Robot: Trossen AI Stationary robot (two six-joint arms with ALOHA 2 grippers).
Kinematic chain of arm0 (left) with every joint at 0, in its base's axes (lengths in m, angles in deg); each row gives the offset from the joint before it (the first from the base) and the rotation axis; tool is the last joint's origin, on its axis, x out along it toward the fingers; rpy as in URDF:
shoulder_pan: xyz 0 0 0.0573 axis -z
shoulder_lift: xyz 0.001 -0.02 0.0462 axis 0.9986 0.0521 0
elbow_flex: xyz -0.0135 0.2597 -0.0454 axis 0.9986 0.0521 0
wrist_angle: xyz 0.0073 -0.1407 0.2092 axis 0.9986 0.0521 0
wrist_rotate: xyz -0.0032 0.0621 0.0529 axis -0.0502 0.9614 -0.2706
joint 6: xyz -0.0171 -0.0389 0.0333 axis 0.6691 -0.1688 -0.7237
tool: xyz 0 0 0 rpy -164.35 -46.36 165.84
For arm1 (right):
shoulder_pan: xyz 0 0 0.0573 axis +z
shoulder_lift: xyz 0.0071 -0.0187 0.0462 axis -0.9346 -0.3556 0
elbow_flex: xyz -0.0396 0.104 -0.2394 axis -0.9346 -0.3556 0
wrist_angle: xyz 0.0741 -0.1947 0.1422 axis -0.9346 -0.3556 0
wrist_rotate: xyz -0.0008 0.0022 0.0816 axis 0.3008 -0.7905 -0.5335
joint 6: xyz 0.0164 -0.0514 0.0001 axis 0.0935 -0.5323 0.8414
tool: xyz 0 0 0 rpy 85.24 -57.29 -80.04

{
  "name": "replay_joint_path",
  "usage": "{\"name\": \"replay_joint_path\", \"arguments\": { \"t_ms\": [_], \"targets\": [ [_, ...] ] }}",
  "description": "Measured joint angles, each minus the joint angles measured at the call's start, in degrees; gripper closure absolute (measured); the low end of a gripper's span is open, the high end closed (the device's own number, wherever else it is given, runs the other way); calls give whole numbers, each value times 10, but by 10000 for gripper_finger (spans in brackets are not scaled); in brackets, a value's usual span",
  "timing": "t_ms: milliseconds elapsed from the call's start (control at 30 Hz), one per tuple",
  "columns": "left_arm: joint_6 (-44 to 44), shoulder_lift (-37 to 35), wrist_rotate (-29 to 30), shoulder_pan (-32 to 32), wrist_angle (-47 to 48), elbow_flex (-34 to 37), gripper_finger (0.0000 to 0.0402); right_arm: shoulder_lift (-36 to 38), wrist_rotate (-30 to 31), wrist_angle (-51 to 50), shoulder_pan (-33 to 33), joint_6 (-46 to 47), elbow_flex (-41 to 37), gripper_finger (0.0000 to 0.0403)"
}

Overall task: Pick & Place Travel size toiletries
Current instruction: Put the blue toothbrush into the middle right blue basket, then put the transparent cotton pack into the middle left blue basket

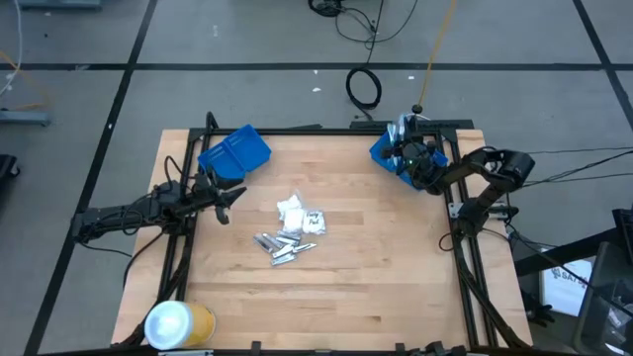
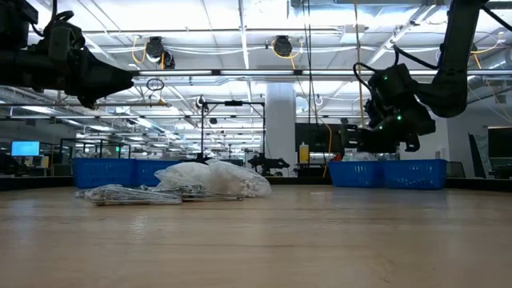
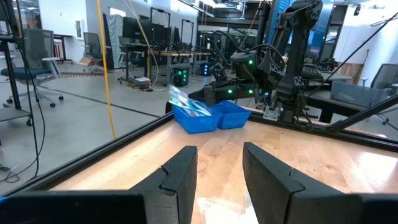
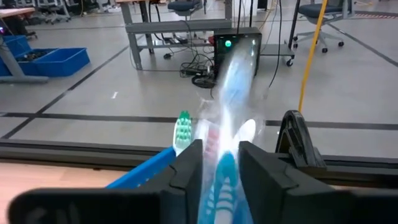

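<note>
The right gripper (image 1: 407, 156) is held over the right bin (image 1: 384, 153), at the far right corner of the surface (image 1: 396, 277), because that bin is judged to be the drop place. In the right wrist view, a wrapped toothbrush (image 4: 227, 118) lies between its 2 fingers (image 4: 186, 171), head pointing away over the bin edge. The fingers are seen parted a little around it; whether the toothbrush is gripped or already let go cannot be told. A second toothbrush with a green head (image 4: 182, 132) stands just beside it, apparently already resting in the bin, so some sorting is judged done.

The rest of the toiletries lie in 1 heap near the middle of the surface, well apart from the right bin: white packets (image 1: 300, 215) on the far side of the heap, silver tubes (image 1: 281, 245) on its near side. They are left loose and clustered, so each can be picked singly.

The left gripper (image 1: 224, 199) hangs above the surface on the far side of the heap from the right bin, just beside the left bin (image 1: 235, 151), which lies tilted at the far left corner. Its fingers (image 3: 177, 177) are partly open and nothing is held; it is judged to be waiting. A yellow-and-white roll (image 1: 179, 323) sits at the corner diagonally opposite the right bin, out of the way.
</note>
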Motion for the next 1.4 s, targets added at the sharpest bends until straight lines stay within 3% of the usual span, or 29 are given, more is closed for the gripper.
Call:
{"name": "replay_joint_path", "arguments": {
  "t_ms": [333,567,733,900,1133,1200,1333,1400],
  "targets": [
    [0,0,0,0,0,0,275,38,1,-1,35,-1,0,226],
    [0,0,0,0,0,0,275,160,1,0,97,-54,0,211],
    [0,0,0,0,0,0,275,263,-6,-36,178,-64,0,214],
    [0,0,0,0,0,0,275,348,-73,-82,271,-82,0,217],
    [0,0,0,0,0,0,275,421,-274,-177,382,-113,0,221],
    [0,0,0,0,0,0,275,440,-282,-204,405,-135,0,223],
    [0,0,0,0,0,0,275,501,-221,-240,431,-189,0,228],
    [0,0,0,0,0,0,275,537,-225,-277,439,-198,0,231]
  ]
}}
